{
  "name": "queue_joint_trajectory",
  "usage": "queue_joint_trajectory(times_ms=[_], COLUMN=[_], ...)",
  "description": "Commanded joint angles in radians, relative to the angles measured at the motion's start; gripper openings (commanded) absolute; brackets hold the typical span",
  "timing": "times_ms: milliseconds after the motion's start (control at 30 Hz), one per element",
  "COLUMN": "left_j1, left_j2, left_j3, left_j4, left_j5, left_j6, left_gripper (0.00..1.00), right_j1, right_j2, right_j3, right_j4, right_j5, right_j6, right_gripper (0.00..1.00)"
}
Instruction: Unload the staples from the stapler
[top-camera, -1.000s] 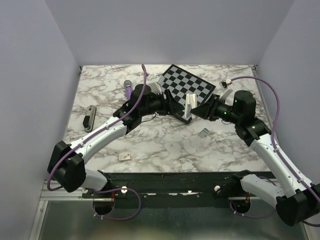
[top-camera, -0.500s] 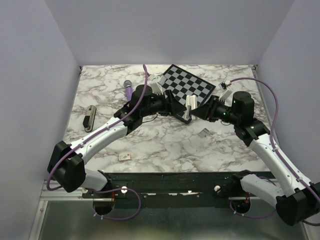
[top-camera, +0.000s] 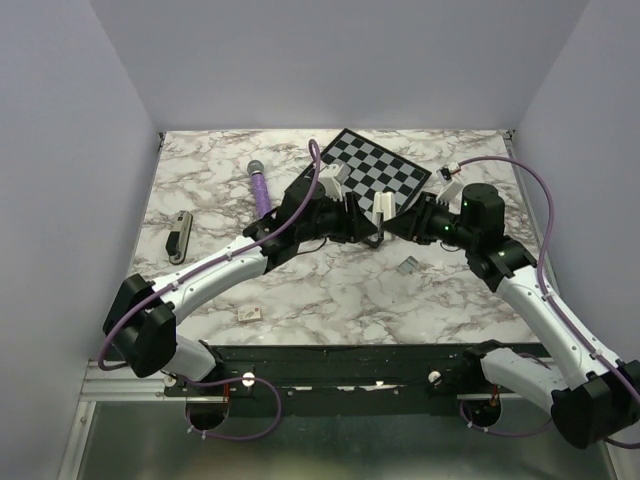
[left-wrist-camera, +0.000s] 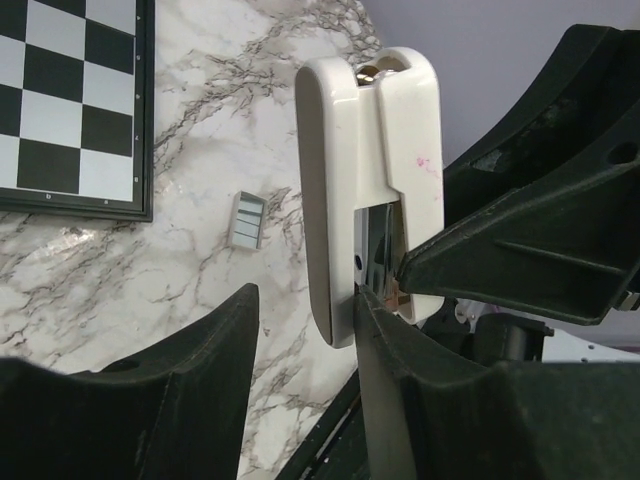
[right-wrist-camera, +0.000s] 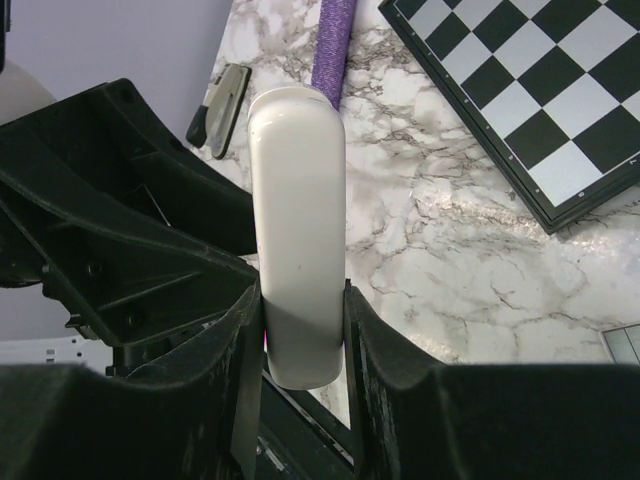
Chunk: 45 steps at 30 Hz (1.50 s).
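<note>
Stapler (right-wrist-camera: 297, 230), cream-white, held raised above the marble table (top-camera: 330, 290) beside the checkerboard (top-camera: 375, 170); right gripper (right-wrist-camera: 300, 292) clamps its body, left gripper (left-wrist-camera: 305, 300) has jaws parted around its other end.

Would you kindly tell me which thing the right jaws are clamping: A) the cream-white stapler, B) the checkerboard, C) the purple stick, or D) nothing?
A: the right wrist view shows the right gripper with its jaws pressed against both sides of the cream-white stapler.
</note>
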<state>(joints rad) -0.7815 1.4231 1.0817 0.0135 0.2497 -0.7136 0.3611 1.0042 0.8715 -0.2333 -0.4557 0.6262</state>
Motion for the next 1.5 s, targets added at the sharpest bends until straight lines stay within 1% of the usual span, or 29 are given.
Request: queue_joint_trajectory(times_ms=[0,100,167,300,533,567,600,667,700,733,767,800,833,867,933,967,1067,1133,1233,1267,1367,1467], left_j1=[-0.027,-0.033,-0.035,-0.033,-0.033,-0.033,-0.032,-0.032,-0.033,-0.033,-0.032,-0.033,-0.033,-0.033,-0.032,-0.032,-0.033,-0.033,-0.033,-0.032,-0.033,-0.032], left_j2=[0.036,0.053,0.059,0.079,0.105,0.109,0.117,0.126,0.134,0.138,0.138,0.14,0.137,0.134,0.123,0.119,0.103,0.099,0.102,0.103,0.102,0.089], left_j3=[0.04,0.043,0.038,0.014,-0.035,-0.035,-0.035,-0.034,-0.032,-0.032,-0.035,-0.04,-0.051,-0.055,-0.068,-0.069,-0.074,-0.066,-0.062,-0.062,-0.065,-0.072], left_j4=[-0.049,-0.035,-0.018,0.052,0.201,0.212,0.223,0.258,0.259,0.267,0.273,0.278,0.286,0.286,0.287,0.286,0.283,0.273,0.276,0.276,0.261,0.214], left_j5=[-0.096,-0.087,-0.066,0.009,0.135,0.149,0.164,0.196,0.204,0.209,0.211,0.206,0.201,0.191,0.152,0.14,0.093,0.068,0.065,0.063,0.037,-0.022], left_j6=[0.062,0.065,0.057,0.028,-0.067,-0.078,-0.09,-0.11,-0.115,-0.121,-0.132,-0.136,-0.145,-0.152,-0.168,-0.175,-0.196,-0.204,-0.217,-0.221,-0.228,-0.221], left_gripper=[0.48,0.49,0.53,0.54,0.49,0.47,0.41,0.21,0.08,0.04,0.0,0.0,0.0,0.0,0.0,0.0,0.0,0.0,0.0,0.0,0.0,0.0], right_j1=[0.015,0.016,0.022,0.024,0.025,0.025,0.025,0.024,0.025,0.025,0.025,0.025,0.025,0.025,0.025,0.027,0.027,0.029,0.036,0.033,0.035,0.035], right_j2=[0.005,0.023,0.033,0.037,0.054,0.054,0.053,0.048,0.045,0.043,0.043,0.042,0.042,0.04,0.031,0.025,-0.004,-0.013,-0.021,-0.024,-0.053,-0.07], right_j3=[-0.005,-0.012,-0.022,-0.04,-0.054,-0.058,-0.06,-0.068,-0.069,-0.072,-0.075,-0.075,-0.075,-0.084,-0.101,-0.112,-0.176,-0.21,-0.22,-0.221,-0.229,-0.221], right_j4=[0.023,0.023,0.028,0.045,0.06,0.063,0.066,0.066,0.066,0.065,0.063,0.057,0.051,0.048,0.046,0.051,0.1,0.126,0.121,0.117,0.111,0.074], right_j5=[-0.014,-0.027,-0.035,-0.041,-0.072,-0.075,-0.075,-0.07,-0.066,-0.066,-0.063,-0.063,-0.061,-0.06,-0.057,-0.057,-0.048,-0.038,-0.002,0.009,0.057,0.104], right_j6=[-0.005,-0.006,-0.003,0.004,0.01,0.009,0.01,0.009,0.009,0.01,0.01,0.012,0.015,0.018,0.027,0.03,0.052,0.056,0.043,0.04,0.029,0.015], right_gripper=[0.01,0.01,0.01,0.01,0.01,0.01,0.01,0.01,0.01,0.01,0.03,0.08,0.16,0.33,0.45,0.55,0.7,0.72,0.71,0.66,0.57,0.57])
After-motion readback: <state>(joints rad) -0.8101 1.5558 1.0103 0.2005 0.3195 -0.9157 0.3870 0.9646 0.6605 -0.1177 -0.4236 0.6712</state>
